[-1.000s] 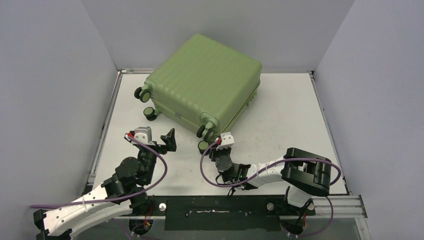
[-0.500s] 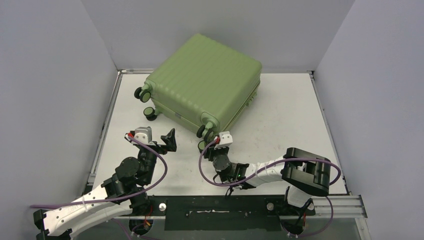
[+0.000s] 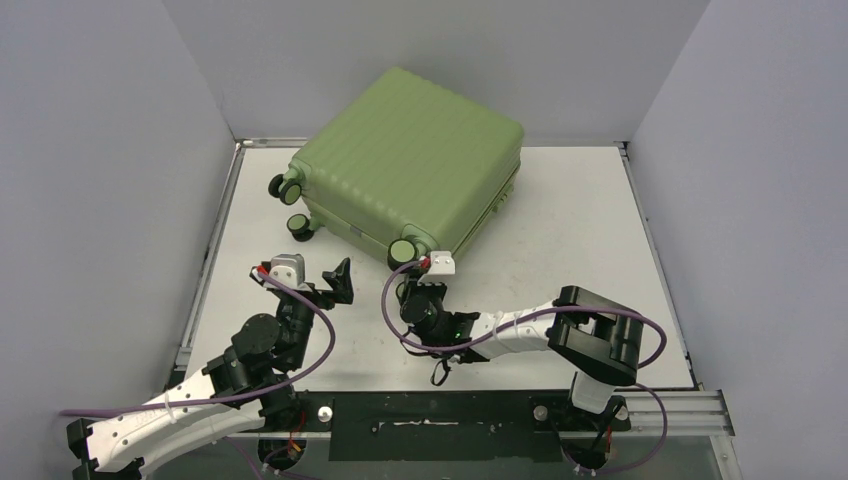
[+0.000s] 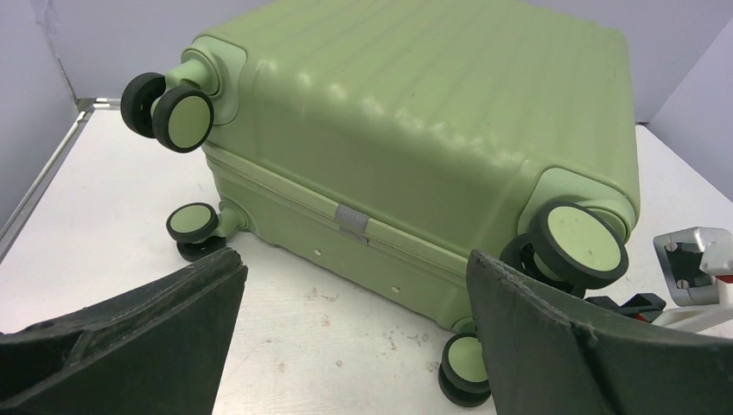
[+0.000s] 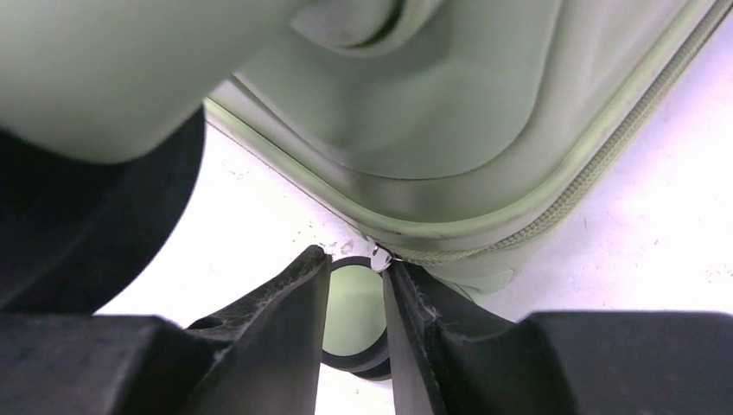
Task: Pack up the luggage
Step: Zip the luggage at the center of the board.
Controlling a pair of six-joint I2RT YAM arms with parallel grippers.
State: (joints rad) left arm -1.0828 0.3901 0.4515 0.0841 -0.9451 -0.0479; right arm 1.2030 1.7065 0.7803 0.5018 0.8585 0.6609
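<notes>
The white table holds the closed light-green suitcase, lying flat toward the back. The left gripper gapes wide near its wheeled end, touching nothing. The right gripper, jaws narrowly parted, meets the corner zip, a silver zipper pull at one fingertip. The seam's grey tab is too small to read.

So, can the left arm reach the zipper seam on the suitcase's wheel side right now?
Probably yes. The left gripper is open and faces that side of the luggage, with only bare table between it and the zipper seam. The right gripper sits at one corner, off to the side.
</notes>
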